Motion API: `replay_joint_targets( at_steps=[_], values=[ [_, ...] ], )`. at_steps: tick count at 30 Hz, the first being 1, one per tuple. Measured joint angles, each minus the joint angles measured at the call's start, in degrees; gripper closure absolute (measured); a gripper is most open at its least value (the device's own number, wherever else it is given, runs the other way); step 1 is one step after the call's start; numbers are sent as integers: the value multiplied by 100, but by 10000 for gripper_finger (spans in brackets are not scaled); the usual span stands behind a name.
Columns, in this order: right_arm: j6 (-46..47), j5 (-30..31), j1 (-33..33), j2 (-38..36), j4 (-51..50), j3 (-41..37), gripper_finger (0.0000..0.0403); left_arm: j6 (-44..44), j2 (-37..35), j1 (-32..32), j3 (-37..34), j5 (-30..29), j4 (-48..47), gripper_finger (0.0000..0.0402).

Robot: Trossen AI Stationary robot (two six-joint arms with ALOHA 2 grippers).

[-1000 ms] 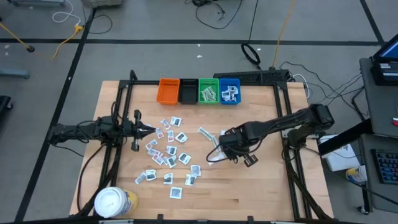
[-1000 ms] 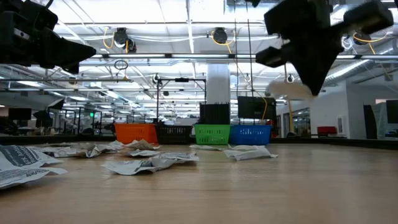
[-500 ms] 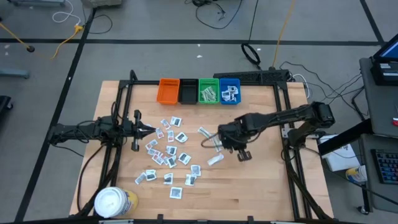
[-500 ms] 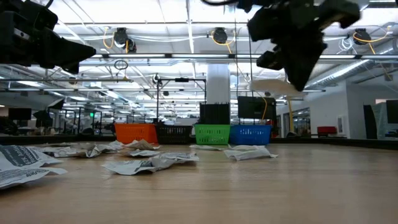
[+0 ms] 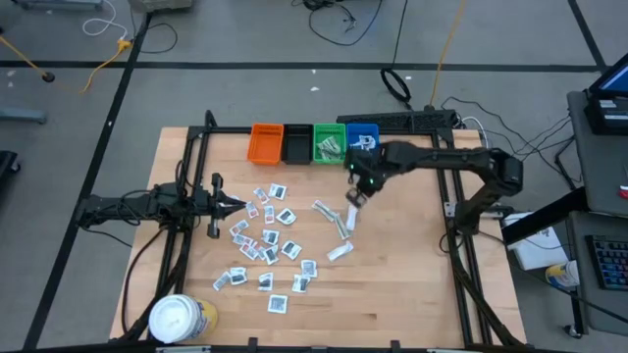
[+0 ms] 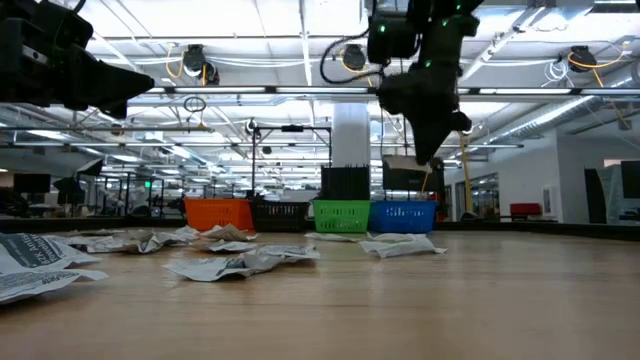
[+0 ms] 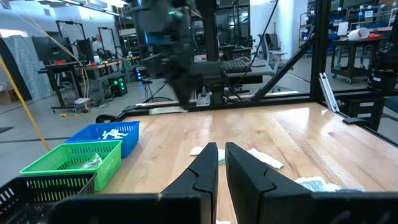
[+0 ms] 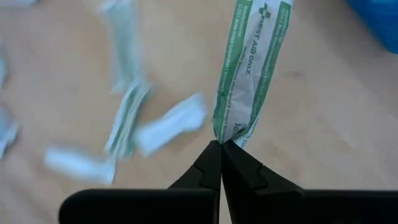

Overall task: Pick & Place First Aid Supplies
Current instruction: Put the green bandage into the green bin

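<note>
My right gripper [image 5: 357,195] hangs over the table just in front of the blue bin [image 5: 362,144], pointing steeply down and shut on a green-and-white strip wrapper [image 8: 252,68]. It stands high above the wood in the low view [image 6: 422,152]. Many small white packets and some pale strips [image 5: 265,238] lie flat on the table's left and middle. My left gripper [image 5: 235,204] waits level at the left, fingers together [image 7: 221,160], holding nothing. My right gripper pinches one end of the strip wrapper [image 8: 225,138] between its two fingertips. The fingers come from above, slanting down, roughly square to the strip. The strip sticks out sideways from them, nearly level, slightly creased near the fingers, clear of the table.
Orange [image 5: 266,143], black [image 5: 295,144], green [image 5: 329,144] and blue bins stand in a row at the far edge. A yellow tub with a white lid [image 5: 180,319] stands at the near left corner. Bare wood [image 5: 412,265] lies at the near right.
My right gripper has swung from the table's middle right toward the far edge and the bins, staying high. Its wrist has rolled about a quarter turn. It stays shut on the strip, which has travelled with it clear of the table.
</note>
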Motion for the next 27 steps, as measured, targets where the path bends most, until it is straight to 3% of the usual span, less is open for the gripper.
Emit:
replay_joint_targets(
  at_steps=[8, 17, 27],
  values=[
    [910, 17, -802, 639, 305, 361, 403, -2, 1, 0, 1, 0, -2, 364],
    [639, 13, -1417, 1957, 180, 2190, 403, 1, 0, 0, 2, 0, -1, 364],
    [399, 11, -1665, 3171, -400, 4140, 403, 0, 1, 1, 0, 0, 1, 364]
  ],
)
